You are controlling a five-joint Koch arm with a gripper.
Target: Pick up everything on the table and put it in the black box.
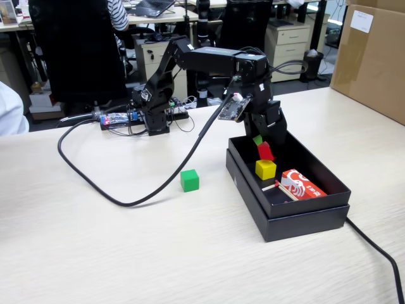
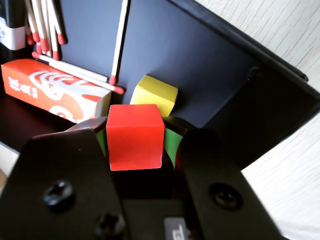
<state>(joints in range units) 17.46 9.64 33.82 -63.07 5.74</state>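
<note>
A small plain red cube point(image 1: 265, 152) hangs tilted over the shallow matte black box point(image 1: 319, 218) — a yellow cube point(image 1: 266, 169) lies inside; a green cube point(image 1: 189, 180) rests on the beige wood-grain tabletop point(image 1: 95, 247).

A red-and-white printed packet point(image 2: 55, 95) lies just ahead of the gripper, left in the wrist view. Red-tipped matchsticks point(image 2: 45, 27) lie beyond it. A brown cardboard box point(image 1: 373, 57) stands well off, right in the fixed view.

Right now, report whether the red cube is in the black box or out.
Not yet set down: the gripper holds the red cube over the black box, above the yellow cube.
</note>
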